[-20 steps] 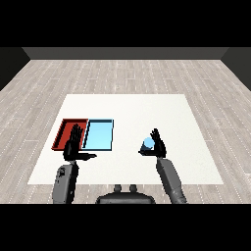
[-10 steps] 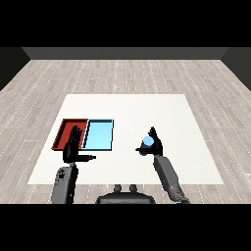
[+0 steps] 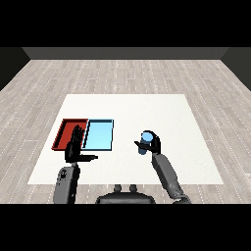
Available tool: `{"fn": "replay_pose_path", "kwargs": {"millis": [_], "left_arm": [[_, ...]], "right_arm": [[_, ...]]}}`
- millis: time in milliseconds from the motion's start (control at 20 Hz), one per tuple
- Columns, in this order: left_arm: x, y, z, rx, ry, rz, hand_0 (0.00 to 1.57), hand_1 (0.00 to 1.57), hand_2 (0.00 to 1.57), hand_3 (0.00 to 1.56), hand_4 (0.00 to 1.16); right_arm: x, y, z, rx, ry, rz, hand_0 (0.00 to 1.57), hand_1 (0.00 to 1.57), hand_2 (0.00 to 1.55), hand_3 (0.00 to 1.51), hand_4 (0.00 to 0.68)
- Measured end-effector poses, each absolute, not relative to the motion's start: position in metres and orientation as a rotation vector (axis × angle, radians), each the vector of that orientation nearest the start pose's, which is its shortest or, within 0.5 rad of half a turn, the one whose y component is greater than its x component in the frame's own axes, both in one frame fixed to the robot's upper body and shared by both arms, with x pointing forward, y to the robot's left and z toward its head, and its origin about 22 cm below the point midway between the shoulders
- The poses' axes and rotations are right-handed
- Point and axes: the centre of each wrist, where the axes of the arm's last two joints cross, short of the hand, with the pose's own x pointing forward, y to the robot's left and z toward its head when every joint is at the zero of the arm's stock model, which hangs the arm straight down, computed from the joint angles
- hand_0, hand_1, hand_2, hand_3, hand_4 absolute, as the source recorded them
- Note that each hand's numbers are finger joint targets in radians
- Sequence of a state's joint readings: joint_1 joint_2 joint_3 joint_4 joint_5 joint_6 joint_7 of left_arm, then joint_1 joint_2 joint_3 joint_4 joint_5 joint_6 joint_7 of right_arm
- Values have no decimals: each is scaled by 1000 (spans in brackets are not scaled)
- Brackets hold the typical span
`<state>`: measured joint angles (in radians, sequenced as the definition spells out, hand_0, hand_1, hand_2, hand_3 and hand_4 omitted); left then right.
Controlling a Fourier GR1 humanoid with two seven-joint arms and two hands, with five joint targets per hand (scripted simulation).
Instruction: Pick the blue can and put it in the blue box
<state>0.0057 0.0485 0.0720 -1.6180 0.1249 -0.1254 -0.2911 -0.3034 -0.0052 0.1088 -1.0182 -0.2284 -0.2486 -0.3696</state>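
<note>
left hand: fingers straight, holding nothing, at the near edge of the red tray. light blue tray lies just right of it. right hand: curled round the blue can, well right of the blue tray. you should find the can stiff, light, likely smooth-sided; keep your hold on its side wall.

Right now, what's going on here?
The right hand is curled round the blue can, holding it to the right of the trays. The blue tray sits beside the red tray, with the can not yet in it. The left hand is open, fingers straight, by the trays' near edge.
</note>
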Motion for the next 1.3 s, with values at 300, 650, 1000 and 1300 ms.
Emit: {"fn": "replay_pose_path", "kwargs": {"millis": [300,650,1000,1300], "left_arm": [[243,249,7,-98,-1917,4,0,0,0,0,0],[239,243,10,-107,-1905,-34,0,0,0,0,0],[247,228,13,-211,-1844,-23,0,0,0,0,0],[250,213,16,-270,-1806,-22,0,0,0,0,0]], "right_arm": [[291,-167,-36,7,-1632,-67,1467,1467,1482,1449,630],[298,-134,14,64,-1770,11,1409,1409,1451,1437,629],[303,-119,39,100,-1850,67,1500,1500,1467,1442,636],[317,-138,43,115,-1858,78,1500,1500,1467,1442,636]]}}
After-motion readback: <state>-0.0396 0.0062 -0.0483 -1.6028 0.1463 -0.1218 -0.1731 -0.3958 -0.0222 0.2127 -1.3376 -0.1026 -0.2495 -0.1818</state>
